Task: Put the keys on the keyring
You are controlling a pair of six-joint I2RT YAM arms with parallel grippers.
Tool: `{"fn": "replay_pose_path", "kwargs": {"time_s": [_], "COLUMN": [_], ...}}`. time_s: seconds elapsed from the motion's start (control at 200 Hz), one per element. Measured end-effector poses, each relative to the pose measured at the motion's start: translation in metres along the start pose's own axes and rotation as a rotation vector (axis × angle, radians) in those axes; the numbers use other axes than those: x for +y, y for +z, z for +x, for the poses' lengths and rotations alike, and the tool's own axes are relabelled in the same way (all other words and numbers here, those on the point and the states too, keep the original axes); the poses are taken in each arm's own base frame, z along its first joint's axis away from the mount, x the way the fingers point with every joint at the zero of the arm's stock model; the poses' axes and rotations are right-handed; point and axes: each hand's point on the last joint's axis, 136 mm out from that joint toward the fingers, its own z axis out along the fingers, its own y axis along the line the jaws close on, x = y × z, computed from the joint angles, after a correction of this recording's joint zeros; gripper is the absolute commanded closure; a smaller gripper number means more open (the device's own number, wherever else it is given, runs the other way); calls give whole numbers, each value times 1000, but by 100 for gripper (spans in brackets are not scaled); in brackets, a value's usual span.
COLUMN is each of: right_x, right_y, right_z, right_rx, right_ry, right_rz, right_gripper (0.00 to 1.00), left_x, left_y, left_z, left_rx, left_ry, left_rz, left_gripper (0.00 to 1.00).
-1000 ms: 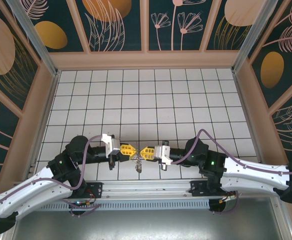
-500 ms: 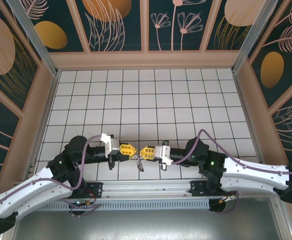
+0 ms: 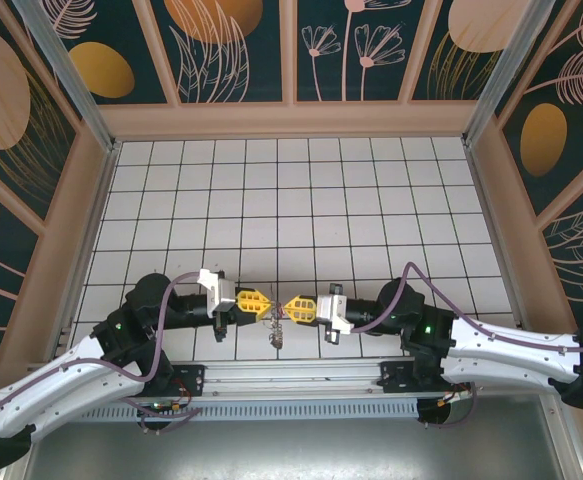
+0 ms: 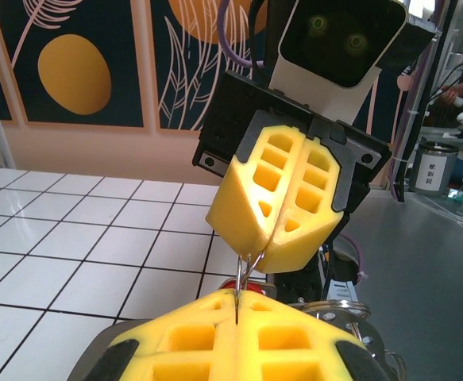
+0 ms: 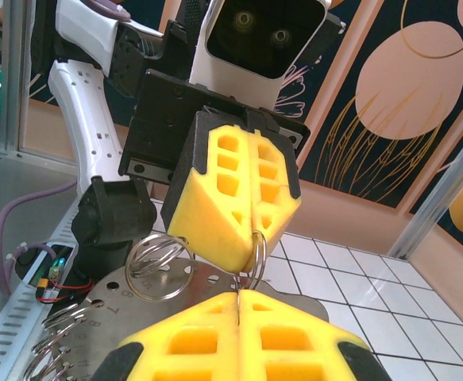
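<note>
Seemingly midway: yellow-fingered left pincer [image 3: 264, 302] and right pincer [image 3: 290, 304] both clench the thin grey wire keyring [image 3: 277, 327], hanging between them above the white tiled worktop [image 3: 271, 200]; threading the key looks not yet done.

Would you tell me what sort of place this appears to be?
Probably a robot test cell in a lab: a white gridded tabletop, walls of printed leaf panels and an aluminium mounting rail.
</note>
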Motion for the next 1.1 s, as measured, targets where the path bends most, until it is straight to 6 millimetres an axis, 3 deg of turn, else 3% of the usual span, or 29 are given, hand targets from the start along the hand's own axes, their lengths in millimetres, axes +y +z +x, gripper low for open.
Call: {"fn": "replay_pose_path", "kwargs": {"time_s": [0.44, 0.616, 0.756, 1.101], "right_x": [3, 4, 6, -3], "right_y": [-1, 0, -2, -10], "right_z": [-1, -1, -3, -13], "right_rx": [-10, -13, -22, -52], "right_ry": [-1, -1, 2, 33], "right_rz": [-14, -22, -25, 21], "right_gripper": [100, 86, 81, 85], "left_x": [0, -1, 1, -5], "left_y": [-1, -1, -2, -1], "left_z": [-2, -3, -5, -8], "left_rx": [-9, -13, -22, -34], "left_ry": [5, 7, 12, 21], "left_rz": [0, -2, -11, 23], "left_gripper": [100, 100, 100, 100]}}
